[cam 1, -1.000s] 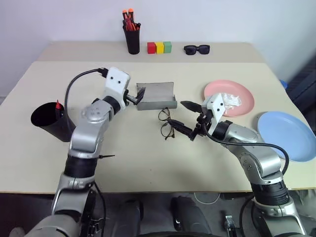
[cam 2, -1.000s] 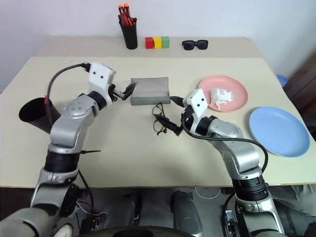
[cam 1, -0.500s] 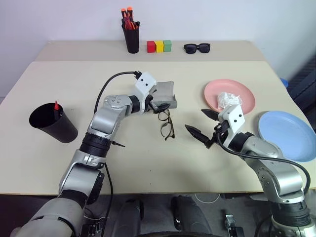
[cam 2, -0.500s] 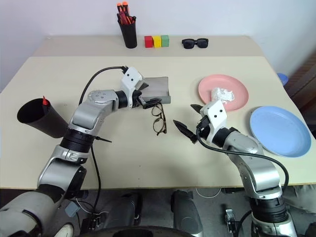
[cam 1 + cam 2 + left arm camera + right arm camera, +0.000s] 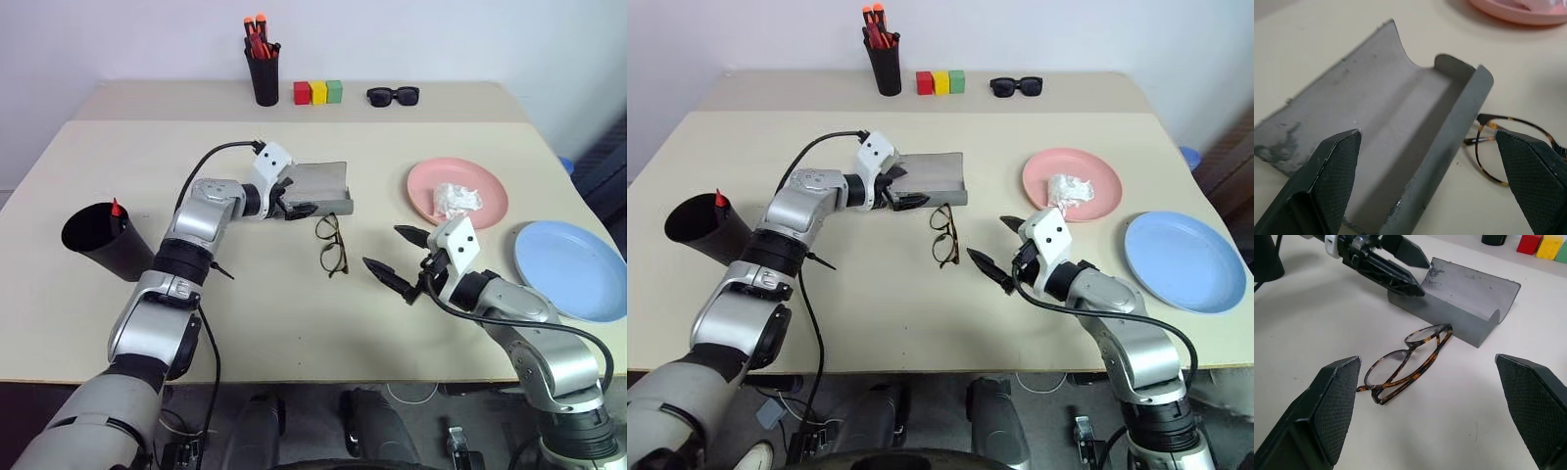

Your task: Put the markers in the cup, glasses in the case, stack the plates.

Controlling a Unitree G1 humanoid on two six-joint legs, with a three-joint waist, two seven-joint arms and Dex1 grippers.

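Observation:
The grey case (image 5: 321, 186) lies hinged open at mid-table, and my left gripper (image 5: 296, 199) is open at its left end, one finger (image 5: 1332, 182) on each side of its trough (image 5: 1391, 122). The tortoiseshell glasses (image 5: 331, 246) lie folded on the table just in front of the case. My right gripper (image 5: 386, 251) is open and empty, a short way right of the glasses (image 5: 1404, 363). The black cup (image 5: 102, 241) lies tilted at the far left with a red marker tip (image 5: 116, 209) showing in it. The pink plate (image 5: 487, 196) holds a crumpled tissue (image 5: 456, 199); the blue plate (image 5: 570, 270) sits beside it.
Along the back stand a black pen holder (image 5: 263, 76) with orange-tipped pens, three coloured blocks (image 5: 316, 93) and black sunglasses (image 5: 392, 96). The blue plate reaches close to the table's right edge.
My right gripper drew back from the glasses toward the right and near edge, leaving them lying where they were. My left arm straightened out and its gripper came down at the case's left end.

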